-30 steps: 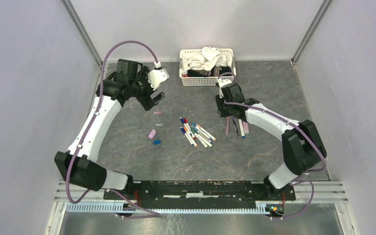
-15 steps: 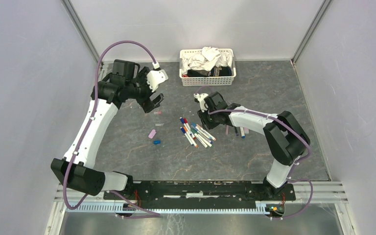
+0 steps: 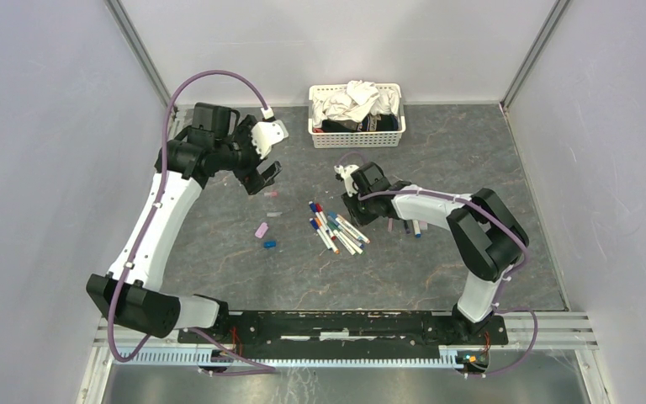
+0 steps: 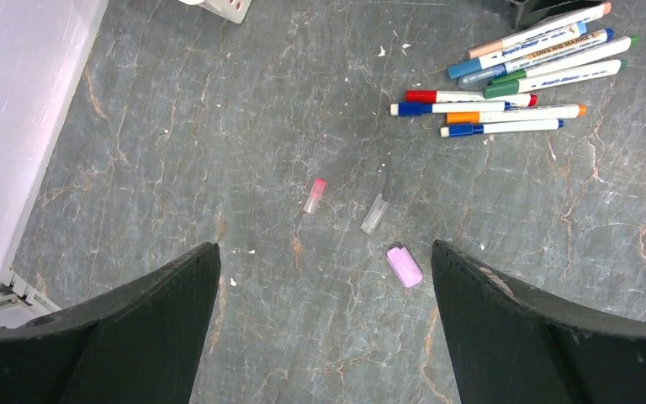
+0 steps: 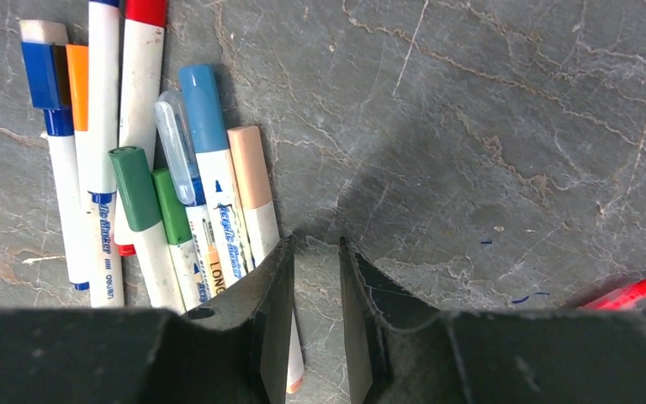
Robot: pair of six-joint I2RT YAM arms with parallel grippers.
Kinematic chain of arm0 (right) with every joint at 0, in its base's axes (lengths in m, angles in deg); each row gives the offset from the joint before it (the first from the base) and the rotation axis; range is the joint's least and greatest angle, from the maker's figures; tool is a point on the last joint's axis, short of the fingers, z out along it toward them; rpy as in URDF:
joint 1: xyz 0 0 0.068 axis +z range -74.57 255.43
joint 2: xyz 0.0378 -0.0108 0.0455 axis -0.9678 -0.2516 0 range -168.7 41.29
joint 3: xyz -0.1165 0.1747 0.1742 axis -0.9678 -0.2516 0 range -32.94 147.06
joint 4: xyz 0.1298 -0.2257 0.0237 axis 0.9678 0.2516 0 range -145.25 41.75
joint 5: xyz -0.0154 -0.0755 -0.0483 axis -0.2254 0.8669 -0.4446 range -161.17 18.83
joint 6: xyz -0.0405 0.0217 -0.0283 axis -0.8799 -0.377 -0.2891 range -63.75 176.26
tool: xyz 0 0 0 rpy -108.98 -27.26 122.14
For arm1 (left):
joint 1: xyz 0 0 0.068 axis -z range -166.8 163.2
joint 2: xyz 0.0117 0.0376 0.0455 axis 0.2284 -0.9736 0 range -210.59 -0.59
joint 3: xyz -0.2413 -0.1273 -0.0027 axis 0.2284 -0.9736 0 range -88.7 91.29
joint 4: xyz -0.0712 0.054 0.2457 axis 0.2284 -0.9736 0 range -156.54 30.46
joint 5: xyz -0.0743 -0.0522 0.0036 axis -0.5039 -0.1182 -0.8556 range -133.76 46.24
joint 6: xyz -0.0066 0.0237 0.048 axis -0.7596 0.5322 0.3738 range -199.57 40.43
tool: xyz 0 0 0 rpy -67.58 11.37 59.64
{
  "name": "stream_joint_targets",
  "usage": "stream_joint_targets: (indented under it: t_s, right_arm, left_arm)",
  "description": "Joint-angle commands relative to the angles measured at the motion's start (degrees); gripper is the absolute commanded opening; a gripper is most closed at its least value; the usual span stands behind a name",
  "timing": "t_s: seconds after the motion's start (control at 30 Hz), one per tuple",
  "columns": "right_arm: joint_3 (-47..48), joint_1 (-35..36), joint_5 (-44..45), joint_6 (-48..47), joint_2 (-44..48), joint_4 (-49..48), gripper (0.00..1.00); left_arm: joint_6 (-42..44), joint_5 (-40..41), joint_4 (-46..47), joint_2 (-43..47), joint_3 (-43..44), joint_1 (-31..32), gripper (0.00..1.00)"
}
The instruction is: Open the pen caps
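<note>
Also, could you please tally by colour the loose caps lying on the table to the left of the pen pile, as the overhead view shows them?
pink-tipped cap: 1
clear cap: 1
lilac cap: 1
blue cap: 1
Total: 4 loose caps

Bright, even diffuse light, no glare. Soft shadow ahead of right pincer [image 5: 316, 246]. Pics sharp thruout.
</note>
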Motion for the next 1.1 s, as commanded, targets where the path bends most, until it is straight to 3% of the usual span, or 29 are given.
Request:
stream_joint_targets:
  t_s: [0.0,0.3,0.47,1.07]
  right_arm:
    - [-2.0,0.1,3.3,-0.4,1.8,-0.2,0.31]
    - [-1.5,0.9,0.9,1.2,7.7,-0.5,0.33]
    - [-3.0,1.9,-1.8,0.9,6.0,-1.2,0.35]
    - [-4.8,1.9,3.5,-0.5,1.5,-1.3,0.29]
  left_arm:
    - [1.7,-1.7,-1.1,1.9,0.5,0.0,1.00]
    - [1.6,-2.4,-1.1,1.7,0.9,0.0,1.00]
    - [1.3,-2.7,-1.2,1.4,0.9,-0.1,1.00]
    - [3.3,-5.0,-3.6,1.7,0.5,0.0,1.00]
